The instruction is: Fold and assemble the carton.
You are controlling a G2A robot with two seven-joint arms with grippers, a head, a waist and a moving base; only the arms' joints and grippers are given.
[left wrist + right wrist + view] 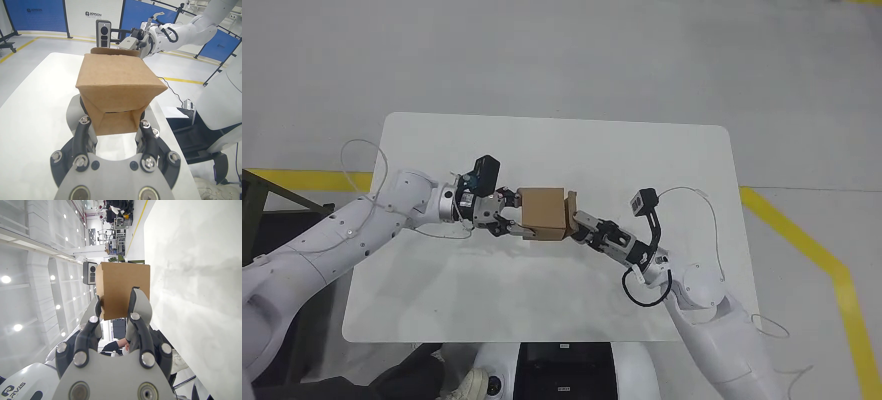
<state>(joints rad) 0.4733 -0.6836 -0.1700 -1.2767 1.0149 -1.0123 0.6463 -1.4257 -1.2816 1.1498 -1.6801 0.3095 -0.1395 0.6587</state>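
Carton (543, 212) is held over the middle of the table (642, 150). Left gripper (115, 122) clamps its folded end, fingers on both sides. Right gripper (116, 298) presses against the opposite end's panel.

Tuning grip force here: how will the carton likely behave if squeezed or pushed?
Probably light: the carton is held by the left gripper at one end. Likely crushable: thin cardboard walls, with the end at the left gripper angled inward. Its matte faces should resist slipping.
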